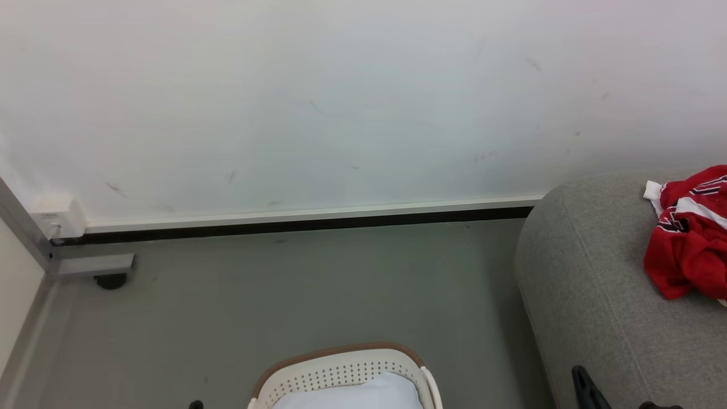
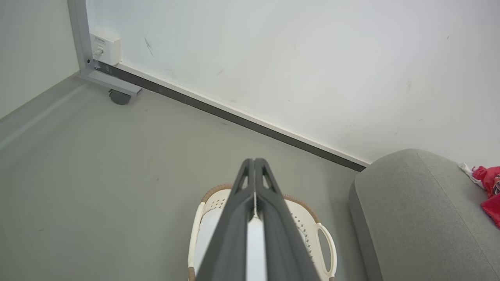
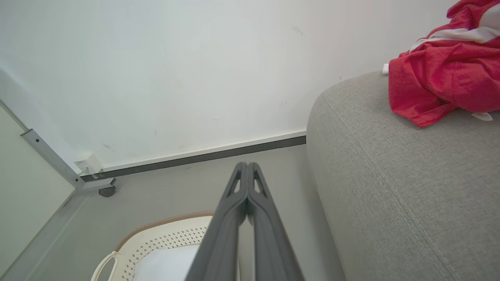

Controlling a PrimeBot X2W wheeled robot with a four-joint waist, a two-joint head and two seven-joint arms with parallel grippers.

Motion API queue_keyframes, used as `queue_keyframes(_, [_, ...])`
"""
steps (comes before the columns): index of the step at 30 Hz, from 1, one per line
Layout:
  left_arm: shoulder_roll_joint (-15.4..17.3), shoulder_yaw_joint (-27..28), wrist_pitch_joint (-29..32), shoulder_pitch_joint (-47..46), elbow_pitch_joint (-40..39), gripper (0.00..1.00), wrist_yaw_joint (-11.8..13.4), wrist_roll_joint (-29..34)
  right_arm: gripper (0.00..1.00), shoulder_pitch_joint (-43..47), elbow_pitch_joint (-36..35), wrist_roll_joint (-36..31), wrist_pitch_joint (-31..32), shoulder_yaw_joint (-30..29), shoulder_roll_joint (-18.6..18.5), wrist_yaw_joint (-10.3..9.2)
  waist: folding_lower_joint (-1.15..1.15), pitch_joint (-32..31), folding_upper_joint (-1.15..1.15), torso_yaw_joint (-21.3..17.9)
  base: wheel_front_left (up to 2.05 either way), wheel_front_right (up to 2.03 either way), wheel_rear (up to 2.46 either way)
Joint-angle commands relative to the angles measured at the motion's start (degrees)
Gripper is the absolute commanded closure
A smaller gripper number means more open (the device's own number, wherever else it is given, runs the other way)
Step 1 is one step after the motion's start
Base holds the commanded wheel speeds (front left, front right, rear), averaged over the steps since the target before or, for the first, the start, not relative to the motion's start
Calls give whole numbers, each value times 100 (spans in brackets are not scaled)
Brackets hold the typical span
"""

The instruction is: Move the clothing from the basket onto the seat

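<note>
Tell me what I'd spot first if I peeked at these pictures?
The crumpled red clothing with white stripes jumps out, heaped on the big light grey fabric seat at the right. The cream perforated plastic basket with a brown rim sits on the grey floor beside it, something pale inside.

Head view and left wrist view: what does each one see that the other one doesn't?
Head view's extras: the right gripper poking up in front of the seat, and white stripes on the clothes. Left wrist view's extras: the left gripper, shut, in front of the basket, and the basket's looped side handle. Both: basket, grey seat, red clothes lying on it, wall, floor.
</note>
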Motion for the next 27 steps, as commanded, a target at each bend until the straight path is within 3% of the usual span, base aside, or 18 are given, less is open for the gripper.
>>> queue_keyframes(1, [14,66,55,-183,-80,100,-42,-267,100,-157,-118,298,41,-58,-51,-1,0,5,0,8,0,0,0])
queue_keyframes(27, [-8,310,627,-598,-81,100,-235,-2345,100,-365,-304,2592,551,-345,-128,-4,0,76,0,135,0,0,0])
